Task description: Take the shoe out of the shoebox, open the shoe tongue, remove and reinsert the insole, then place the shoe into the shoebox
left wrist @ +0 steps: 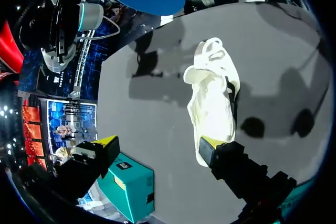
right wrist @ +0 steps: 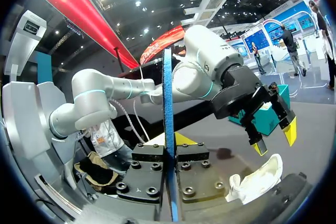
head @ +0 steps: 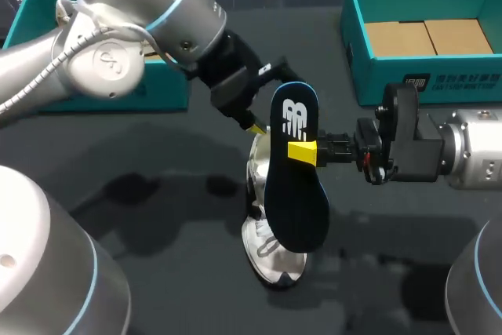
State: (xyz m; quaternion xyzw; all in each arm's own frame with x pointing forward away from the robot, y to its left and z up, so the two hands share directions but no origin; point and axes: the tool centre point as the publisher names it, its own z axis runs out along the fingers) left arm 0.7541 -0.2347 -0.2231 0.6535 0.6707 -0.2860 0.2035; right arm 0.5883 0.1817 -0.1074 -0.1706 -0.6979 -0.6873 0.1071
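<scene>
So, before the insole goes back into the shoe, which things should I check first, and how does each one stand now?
1. Right gripper shut on the insole: ok, both fingers press it.
2. Insole fully out of the shoe: ok, it hangs above the shoe.
3. Left gripper holding the shoe steady: not ok, its fingers are open and the shoe lies by one finger only.
4. Shoe opening turned toward the insole: cannot tell, the insole hides it in the head view.
5. Teal box open to receive the shoe: ok.
</scene>
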